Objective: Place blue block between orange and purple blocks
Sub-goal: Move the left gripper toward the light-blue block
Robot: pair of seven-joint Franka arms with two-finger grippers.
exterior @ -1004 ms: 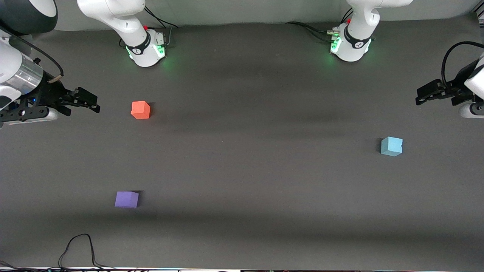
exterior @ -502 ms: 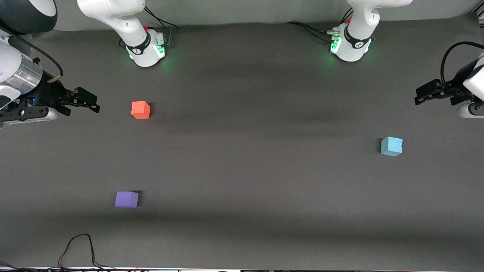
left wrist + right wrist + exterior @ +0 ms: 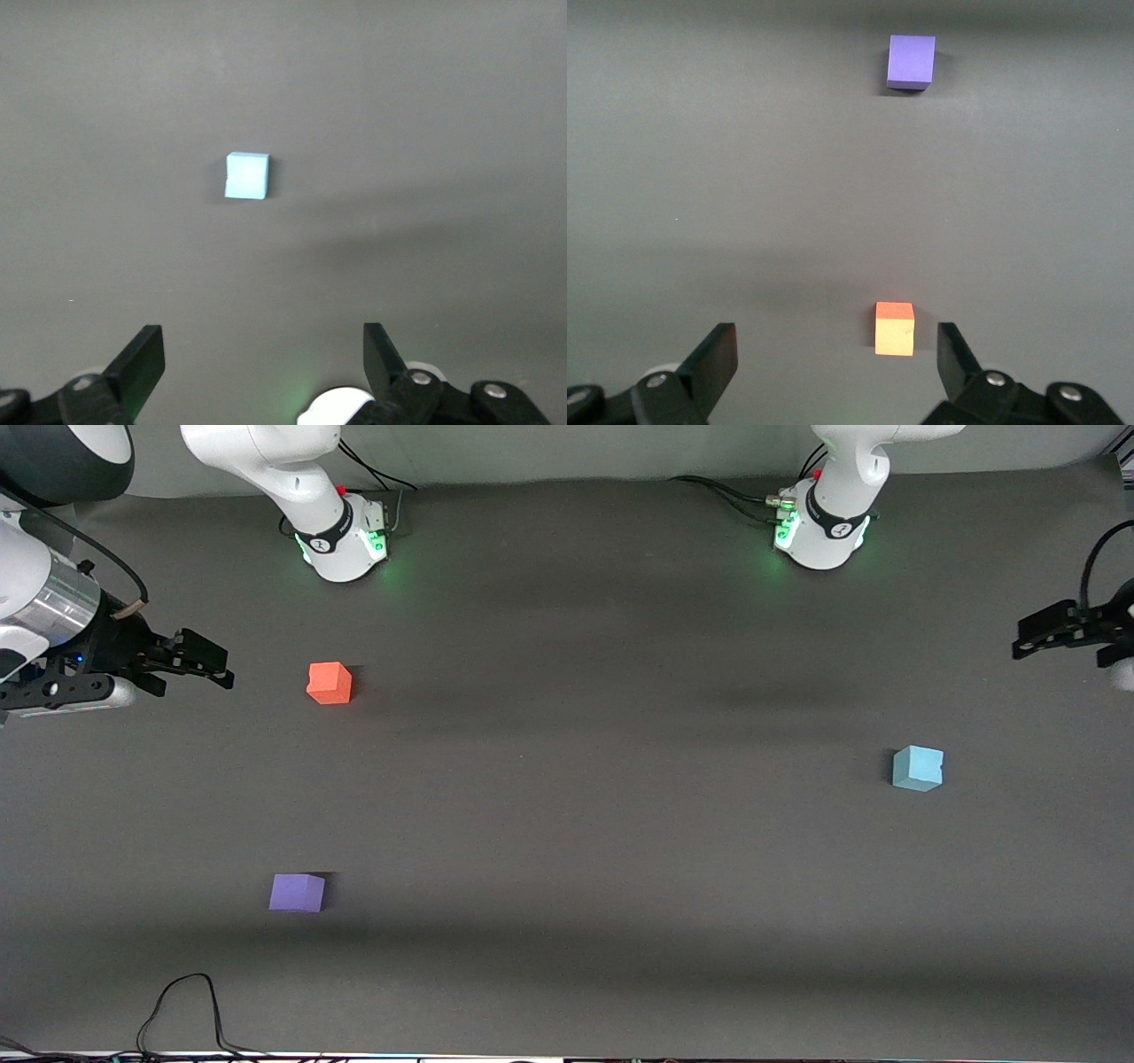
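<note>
The blue block point(image 3: 918, 768) point(image 3: 246, 175) lies alone toward the left arm's end of the table. The orange block point(image 3: 330, 683) point(image 3: 894, 328) sits toward the right arm's end. The purple block point(image 3: 297, 892) point(image 3: 911, 61) lies nearer the front camera than the orange one, with a wide gap between them. My left gripper point(image 3: 1032, 636) point(image 3: 263, 341) hangs open and empty in the air over the table's left-arm end, apart from the blue block. My right gripper point(image 3: 213, 666) point(image 3: 833, 341) waits open and empty high above the table.
A dark grey mat point(image 3: 576, 824) covers the table. The right arm's base point(image 3: 341, 540) and the left arm's base point(image 3: 824, 531) stand farthest from the front camera. A black cable point(image 3: 186, 1001) loops at the table's edge nearest the front camera, near the purple block.
My left gripper has drawn away toward the left arm's end of the table, partly leaving the front view. The right arm and all three blocks have stayed put.
</note>
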